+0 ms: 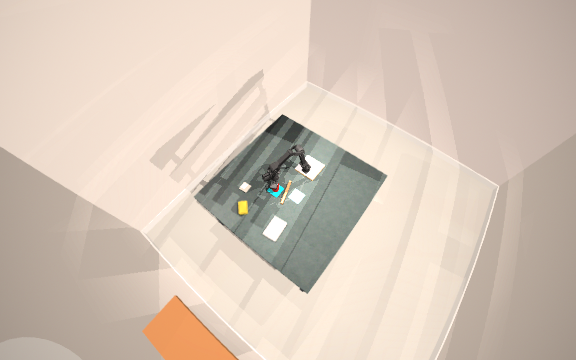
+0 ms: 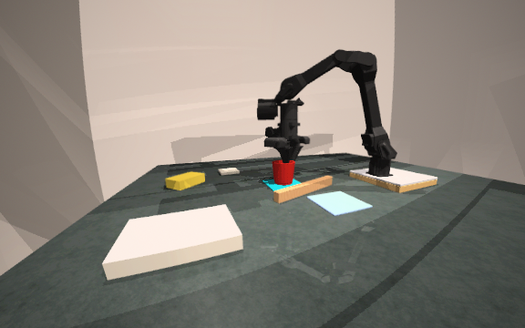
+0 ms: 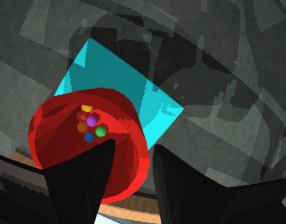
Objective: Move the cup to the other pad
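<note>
The red cup (image 1: 276,188) (image 2: 283,174) (image 3: 54,132) stands upright on the cyan pad (image 2: 277,187) (image 3: 114,75), over its side nearest the wooden bar. Several coloured marbles (image 3: 91,121) lie inside the cup. My gripper (image 2: 286,160) (image 3: 134,148) points down at the cup's rim and is partly open. One finger is inside the cup and the other outside, with the wall between them and gaps showing beside it. The pale blue pad (image 1: 296,195) (image 2: 339,203) is bare, across the bar. The cup's base is hidden in the wrist view.
The wooden bar (image 1: 286,193) (image 2: 303,189) (image 3: 139,212) lies between the pads, close beside the cup. A yellow block (image 1: 243,207) (image 2: 185,180), a small pale block (image 1: 245,187) (image 2: 229,171) and a large white slab (image 1: 274,228) (image 2: 176,232) lie farther off.
</note>
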### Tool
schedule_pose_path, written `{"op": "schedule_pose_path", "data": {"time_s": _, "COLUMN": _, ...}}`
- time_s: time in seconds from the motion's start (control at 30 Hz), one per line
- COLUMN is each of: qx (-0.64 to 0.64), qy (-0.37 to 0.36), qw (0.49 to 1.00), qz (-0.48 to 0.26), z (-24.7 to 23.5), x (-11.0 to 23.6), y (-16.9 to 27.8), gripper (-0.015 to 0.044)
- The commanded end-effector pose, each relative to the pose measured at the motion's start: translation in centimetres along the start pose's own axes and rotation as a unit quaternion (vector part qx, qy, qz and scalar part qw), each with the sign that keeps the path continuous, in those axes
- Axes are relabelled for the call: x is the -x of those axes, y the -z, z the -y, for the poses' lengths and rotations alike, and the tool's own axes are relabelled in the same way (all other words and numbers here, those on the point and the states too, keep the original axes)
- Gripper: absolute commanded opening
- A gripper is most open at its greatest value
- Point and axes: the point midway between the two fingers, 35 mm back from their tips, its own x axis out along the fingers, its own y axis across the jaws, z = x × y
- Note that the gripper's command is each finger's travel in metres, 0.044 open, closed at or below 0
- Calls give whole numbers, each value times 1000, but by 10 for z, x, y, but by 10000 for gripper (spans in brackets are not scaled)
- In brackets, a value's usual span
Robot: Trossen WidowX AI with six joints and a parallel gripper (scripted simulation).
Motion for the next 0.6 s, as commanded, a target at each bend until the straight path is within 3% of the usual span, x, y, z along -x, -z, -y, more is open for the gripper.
{"op": "schedule_pose_path", "data": {"time_s": 0.0, "qx": 1, "qy": -1, "qw": 1000, "qz": 1, "z": -1, "x": 7, "y": -1, "gripper": 128}}
{"op": "schedule_pose_path", "data": {"time_s": 0.57, "qx": 2, "qy": 0, "qw": 1000, "qz": 0, "z": -1, "x": 28, "y": -1, "gripper": 128}}
